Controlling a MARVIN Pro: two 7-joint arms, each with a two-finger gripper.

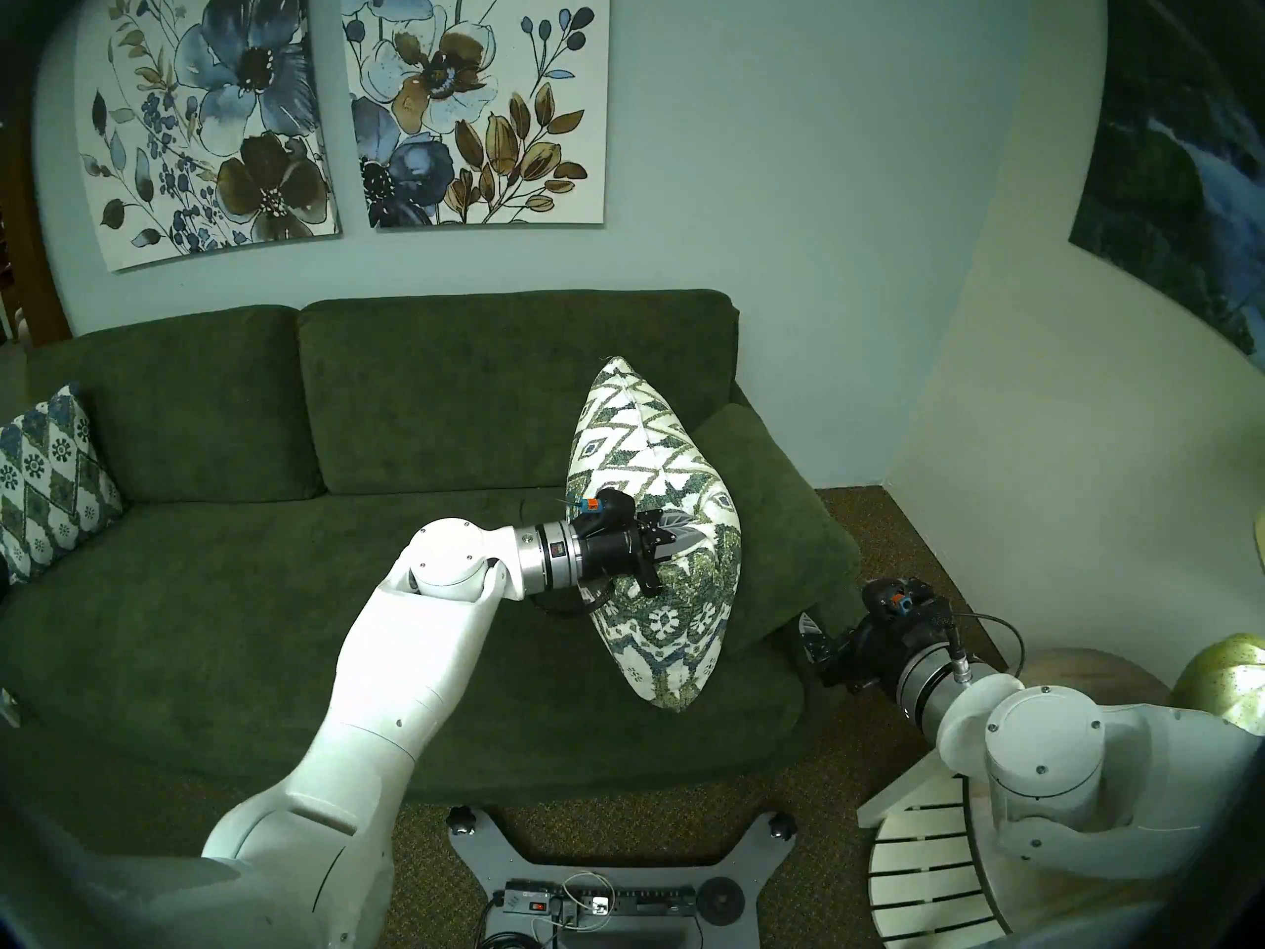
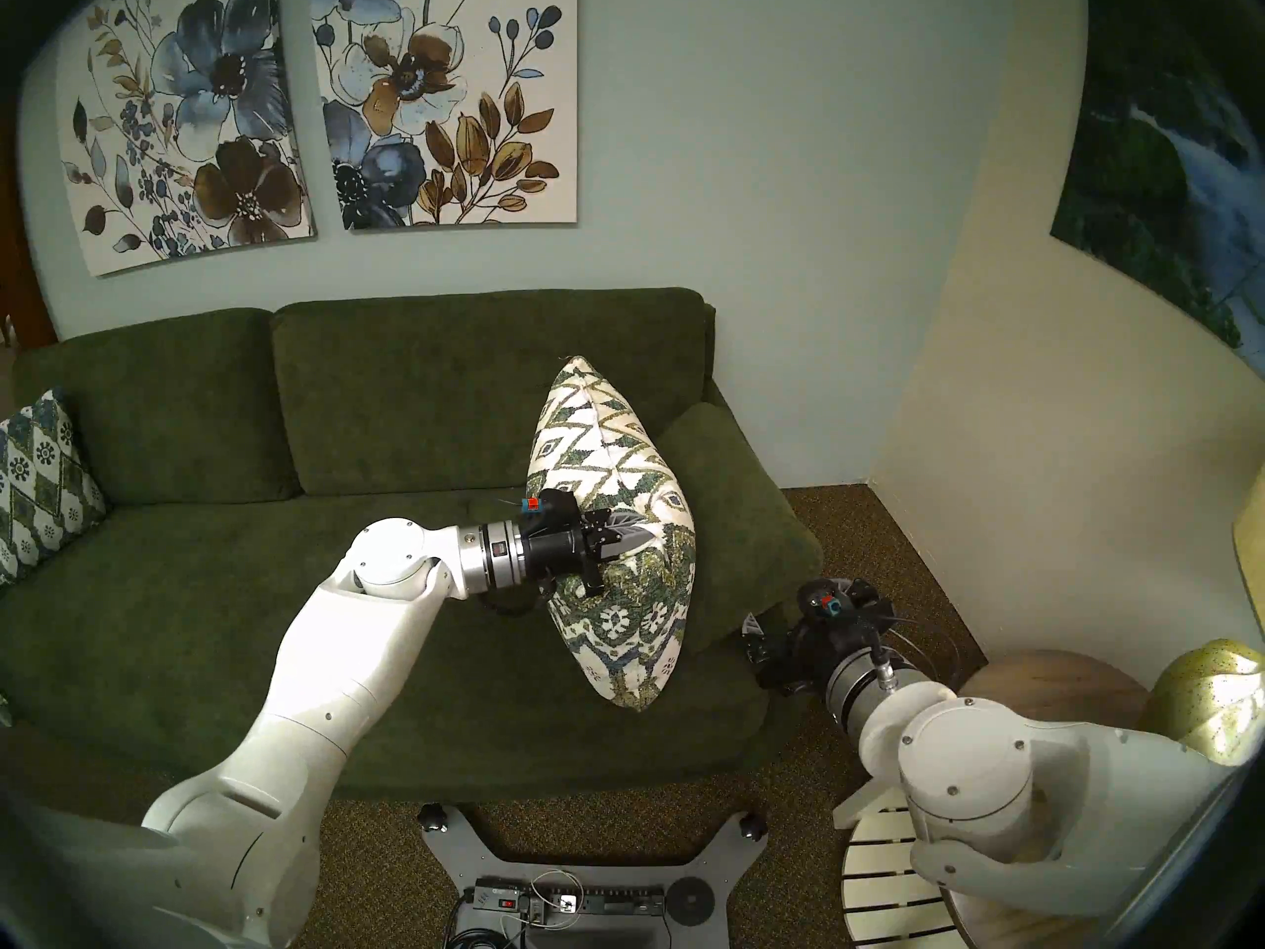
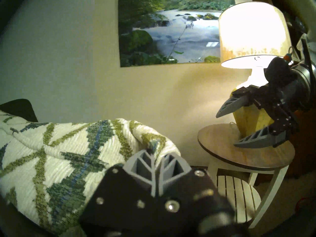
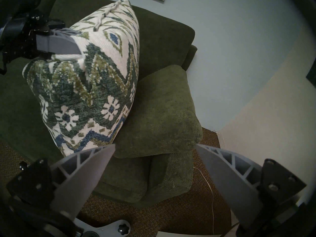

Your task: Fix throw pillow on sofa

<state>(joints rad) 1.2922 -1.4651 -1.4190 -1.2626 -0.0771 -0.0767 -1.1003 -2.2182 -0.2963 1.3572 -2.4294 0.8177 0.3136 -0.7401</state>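
The throw pillow (image 1: pixel 657 461) (image 2: pixel 616 448) (image 4: pixel 95 77), cream with green and blue chevrons and flowers, stands on end at the right end of the dark green sofa (image 1: pixel 205 619). It leans against the padded armrest (image 4: pixel 162 111). My left gripper (image 1: pixel 691 537) (image 2: pixel 640 540) reaches in from the left and is shut on a pinch of the pillow's cover (image 3: pixel 59 146) at mid-height. My right gripper (image 1: pixel 804 636) (image 4: pixel 155 146) hangs open just off the armrest's front, below and to the right of the pillow, touching nothing. The left wrist view shows it (image 3: pixel 225 129) with its jaws spread.
A blue-and-white diamond pillow (image 1: pixel 41 475) rests at the sofa's left end. A round wooden side table (image 3: pixel 248 156) with a lit lamp (image 3: pixel 253 34) stands right of the sofa, close behind my right arm. My base (image 1: pixel 602 858) sits on brown carpet before the sofa.
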